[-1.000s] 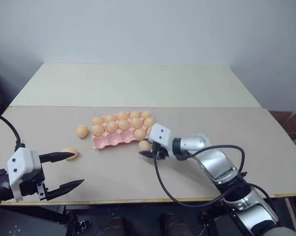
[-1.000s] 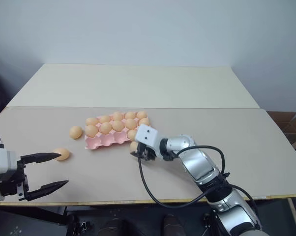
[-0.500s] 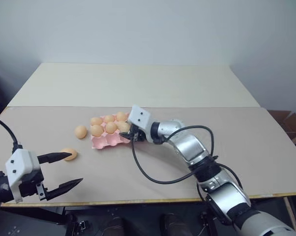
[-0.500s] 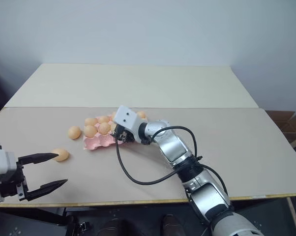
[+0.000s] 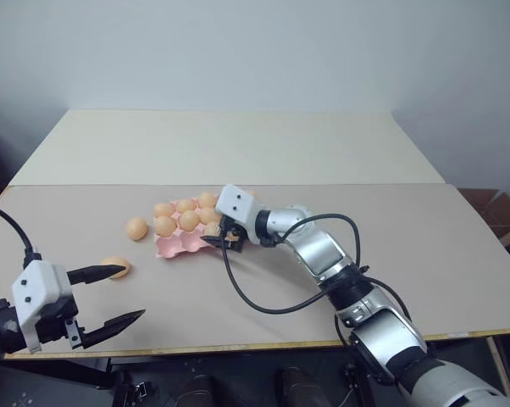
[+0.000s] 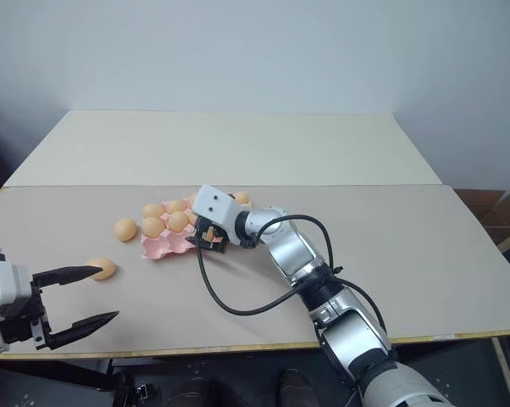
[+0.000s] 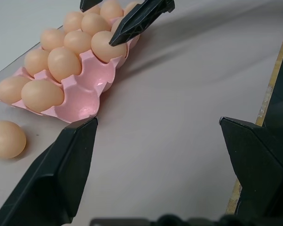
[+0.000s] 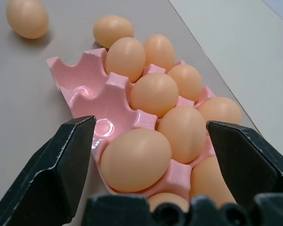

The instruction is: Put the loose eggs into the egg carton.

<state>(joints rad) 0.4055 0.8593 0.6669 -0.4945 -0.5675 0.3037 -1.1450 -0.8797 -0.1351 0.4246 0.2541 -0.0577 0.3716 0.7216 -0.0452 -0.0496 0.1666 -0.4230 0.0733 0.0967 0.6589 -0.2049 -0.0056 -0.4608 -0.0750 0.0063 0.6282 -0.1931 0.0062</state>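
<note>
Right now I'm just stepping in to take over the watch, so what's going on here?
The robot is filling the pink egg carton on the table. Its right gripper hangs open over the carton's near row, an egg sitting in the cup between its fingers. Two loose eggs lie on the table to the carton's left: one beside the carton, another by the tip of the open left gripper.

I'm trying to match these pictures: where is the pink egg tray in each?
Left eye view: egg carton mid table, at the right gripper.
Right eye view: carton in the same spot.
Left wrist view: carton ahead, across bare table.
Right wrist view: carton close up, at the right gripper.
Shared landmark: loose egg beside the carton's end.
</note>
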